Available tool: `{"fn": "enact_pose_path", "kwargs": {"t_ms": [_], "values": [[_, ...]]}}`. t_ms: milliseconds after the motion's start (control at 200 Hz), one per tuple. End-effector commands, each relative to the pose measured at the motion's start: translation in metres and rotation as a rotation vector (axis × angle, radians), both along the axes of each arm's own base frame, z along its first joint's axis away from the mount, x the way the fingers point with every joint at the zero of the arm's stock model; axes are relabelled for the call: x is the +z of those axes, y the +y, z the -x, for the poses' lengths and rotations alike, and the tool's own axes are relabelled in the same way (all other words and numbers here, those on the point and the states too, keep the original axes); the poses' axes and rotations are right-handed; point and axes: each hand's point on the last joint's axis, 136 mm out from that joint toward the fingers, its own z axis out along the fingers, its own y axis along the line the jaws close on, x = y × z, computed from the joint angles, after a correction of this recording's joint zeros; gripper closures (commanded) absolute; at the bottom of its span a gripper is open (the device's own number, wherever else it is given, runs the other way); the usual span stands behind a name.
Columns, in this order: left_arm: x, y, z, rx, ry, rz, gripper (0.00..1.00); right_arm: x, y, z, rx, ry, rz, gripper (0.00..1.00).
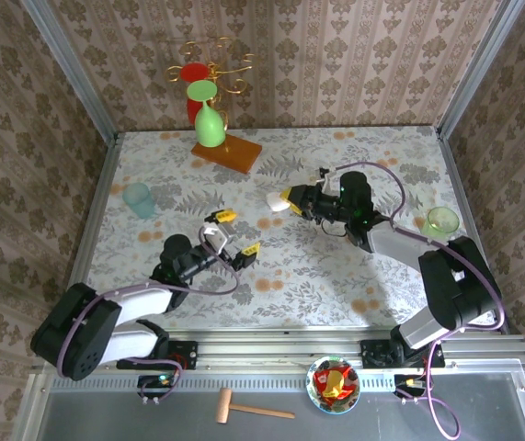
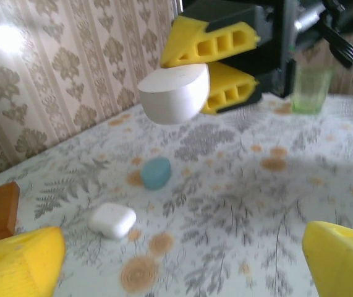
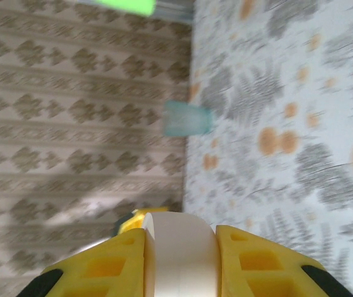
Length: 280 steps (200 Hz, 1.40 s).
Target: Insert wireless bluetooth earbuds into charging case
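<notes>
Two yellow-fingered end effectors are seen over the patterned counter [image 1: 336, 276]. The right end effector [image 1: 286, 199] is clenched on a white case [image 2: 175, 94], a smooth pebble-like body that is held clear of the counter. It is pinched between both fingers [image 3: 259, 263], with its rounded end sticking out past the tips. The left end effector [image 1: 236, 233] is released: its fingers [image 2: 18, 263] are spread wide apart with nothing between them, and it is pointed toward the held case from nearby. On the counter in front of the left end effector, a pale blue piece [image 2: 156, 172] and a white piece [image 2: 112, 219] are laid near each other without touching. Whether these are earbuds or cases cannot be told. A teal cup [image 1: 139, 198] is stood near the left wall and a green cup [image 1: 442, 220] near the right wall.
</notes>
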Motion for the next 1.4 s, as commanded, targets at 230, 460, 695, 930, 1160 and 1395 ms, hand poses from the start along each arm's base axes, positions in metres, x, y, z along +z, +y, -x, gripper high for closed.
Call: {"fn": "enact_pose_path", "kwargs": {"t_ms": [230, 460, 695, 930, 1160, 1395], "values": [[-0.038, -0.001, 0.02, -0.085, 0.087, -0.179, 0.0, -0.116, -0.046, -0.014, -0.12, 0.114, 0.381, 0.81], [-0.04, 0.001, 0.009, -0.026, 0.134, -0.164, 0.0, -0.159, -0.066, -0.018, -0.164, 0.15, 0.536, 0.79], [-0.024, 0.029, -0.02, 0.202, 0.138, -0.111, 0.0, -0.145, -0.082, -0.021, -0.231, 0.058, 0.594, 0.35], [0.017, 0.109, -0.047, 0.63, 0.072, -0.167, 0.0, -0.066, -0.151, -0.001, -0.407, -0.217, 0.923, 0.05], [-0.011, 0.182, -0.075, 0.876, 0.097, -0.196, 0.0, -0.009, -0.229, 0.02, -0.601, -0.482, 1.318, 0.0], [-0.048, 0.203, -0.107, 0.914, 0.149, -0.218, 0.0, -0.043, -0.263, 0.008, -0.688, -0.528, 1.271, 0.0]]}}
